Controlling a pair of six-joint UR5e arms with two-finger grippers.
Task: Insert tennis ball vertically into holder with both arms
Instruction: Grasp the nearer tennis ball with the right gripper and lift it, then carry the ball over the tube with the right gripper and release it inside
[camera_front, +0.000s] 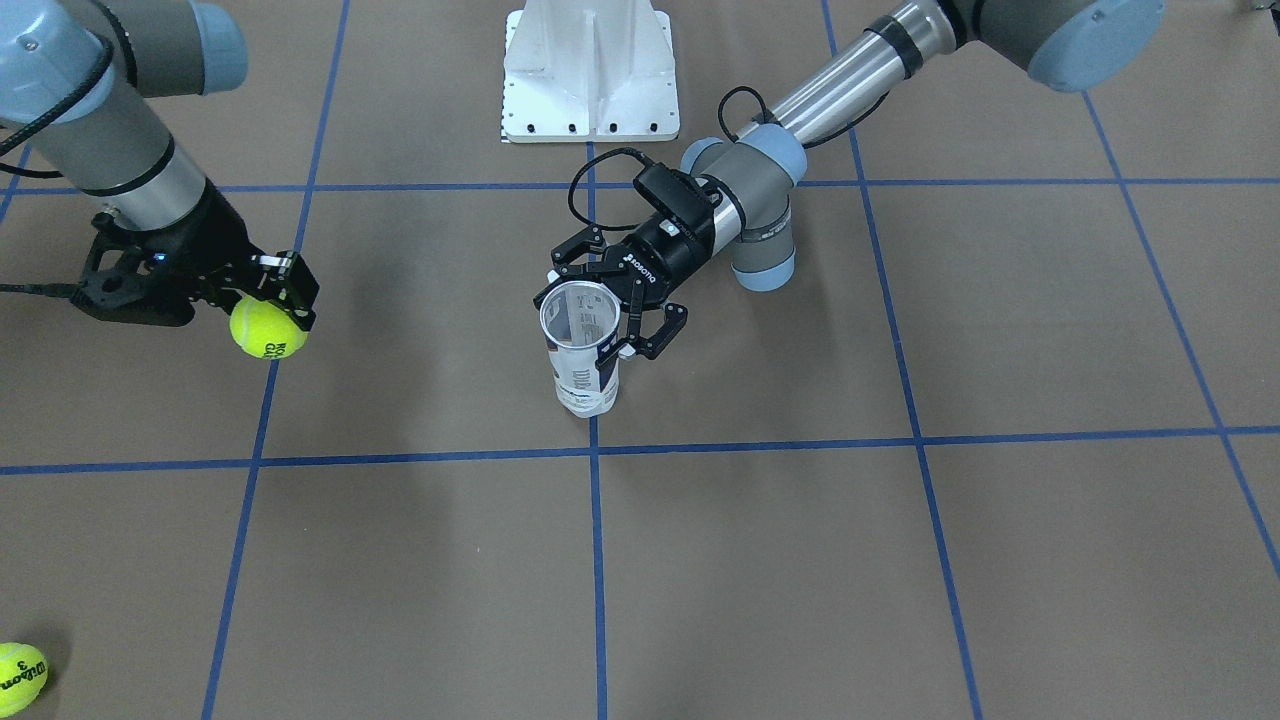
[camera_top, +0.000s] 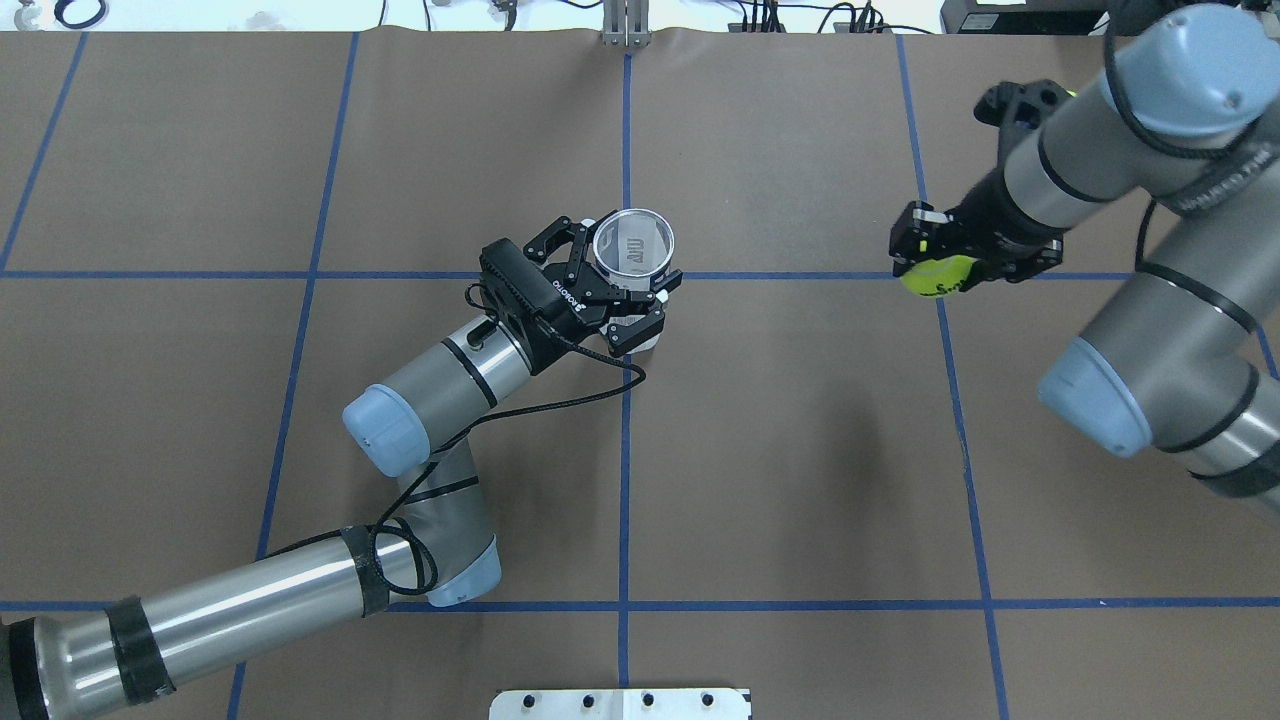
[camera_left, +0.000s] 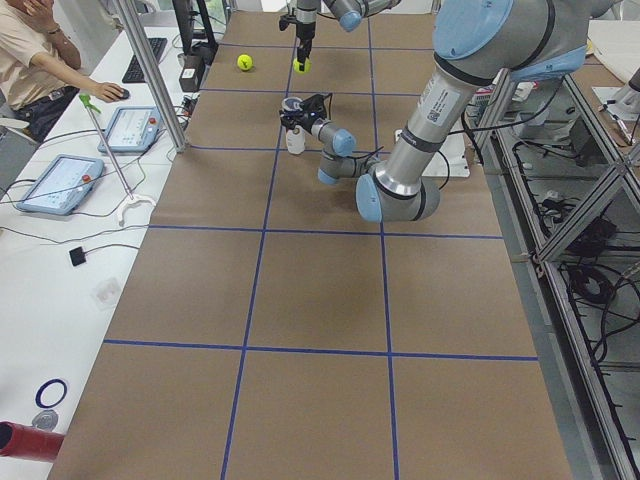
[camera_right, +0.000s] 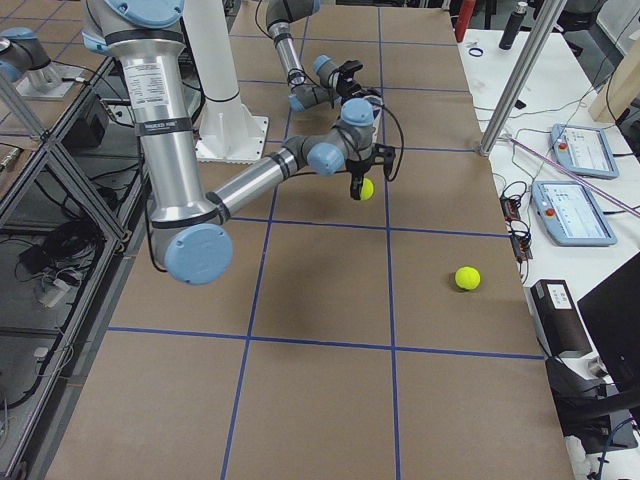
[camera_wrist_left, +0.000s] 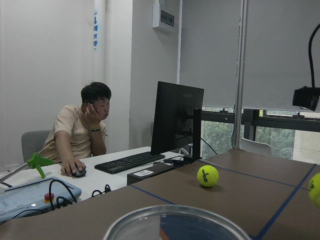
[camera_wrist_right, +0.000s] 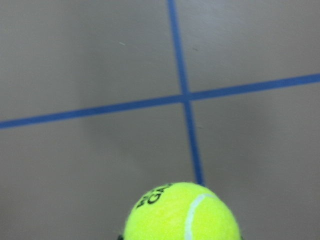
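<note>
The clear holder (camera_front: 585, 380) stands upright with its mouth open near the table's middle; its rim shows at the bottom of the left wrist view (camera_wrist_left: 175, 220). My left gripper (camera_front: 588, 315) comes in from the side and is open around the holder's upper part (camera_top: 640, 258), one finger on each side. My right gripper (camera_front: 270, 310) is shut on a yellow tennis ball (camera_front: 268, 328) and holds it above the table, well apart from the holder. The ball also shows in the overhead view (camera_top: 935, 275) and the right wrist view (camera_wrist_right: 182, 212).
A second tennis ball (camera_front: 20, 675) lies on the table near the operators' edge, on my right side; it also shows in the left wrist view (camera_wrist_left: 207, 176). The white pedestal (camera_front: 590, 70) stands at my base. Blue tape lines cross the brown table.
</note>
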